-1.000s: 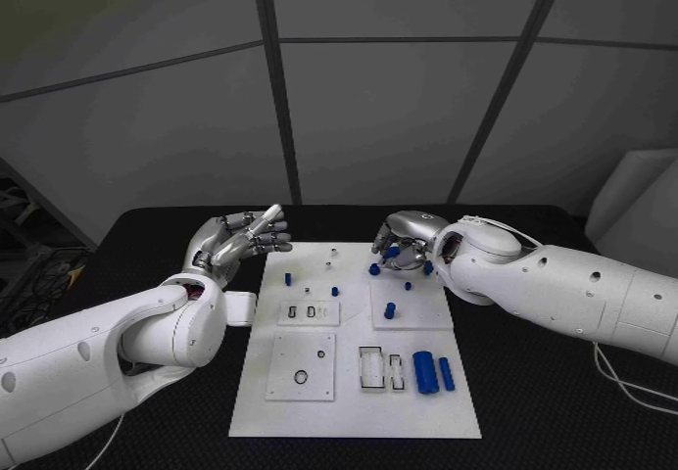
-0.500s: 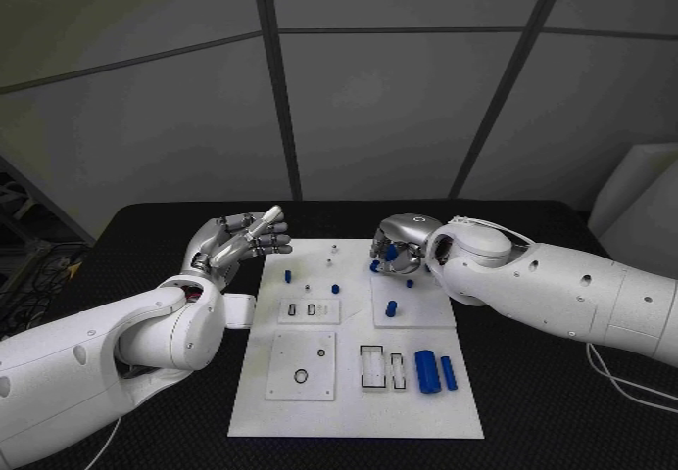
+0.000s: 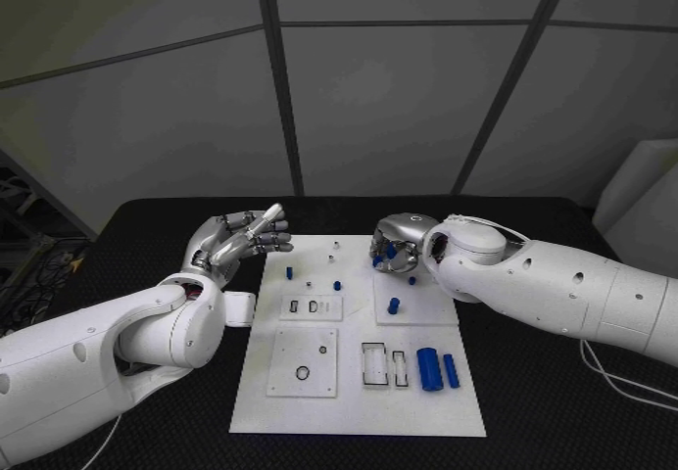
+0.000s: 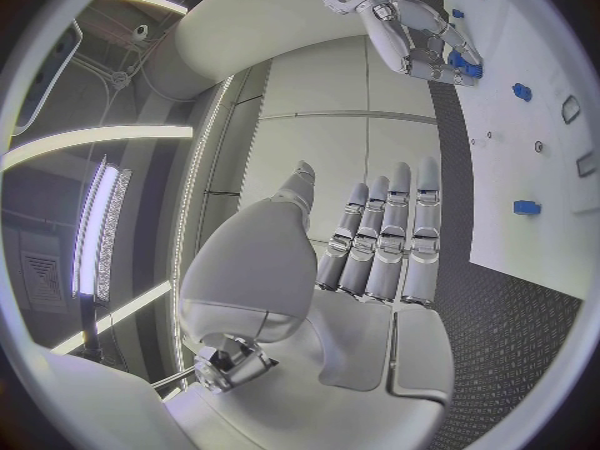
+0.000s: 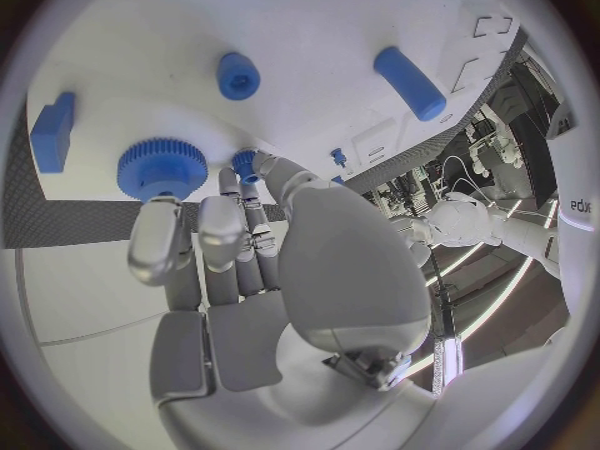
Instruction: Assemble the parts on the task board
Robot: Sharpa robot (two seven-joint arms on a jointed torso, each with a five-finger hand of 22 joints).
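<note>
At the left of the head view, the left hand (image 3: 237, 240) is raised off the table beside the upper left corner of the task board (image 3: 354, 416). It holds nothing. Its fingers (image 4: 388, 232) are straight and lie side by side, with the thumb set a little apart.

The white task board fills the middle of the frame on the black table (image 3: 565, 392). Small blue parts stand in its upper half: one peg (image 3: 290, 273) near the left edge, another small part (image 3: 336, 287) just right of it, and an upright blue peg (image 3: 393, 306) further right. In the lower right of the board two blue cylinders (image 3: 438, 370) lie side by side next to pale rectangular frames (image 3: 373, 364).

Right of centre, the right hand (image 3: 400, 248) is bent down over the board's upper right part. In the right wrist view its fingers (image 5: 206, 235) are curled, their tips against a blue gear (image 5: 163, 167), while the thumb tip meets a small blue piece (image 5: 246, 162). Whether the gear is lifted or rests on the board cannot be told. A blue block (image 5: 53, 130), a short blue cylinder (image 5: 238, 75) and a longer blue cylinder (image 5: 409, 82) lie on the board nearby.
</note>
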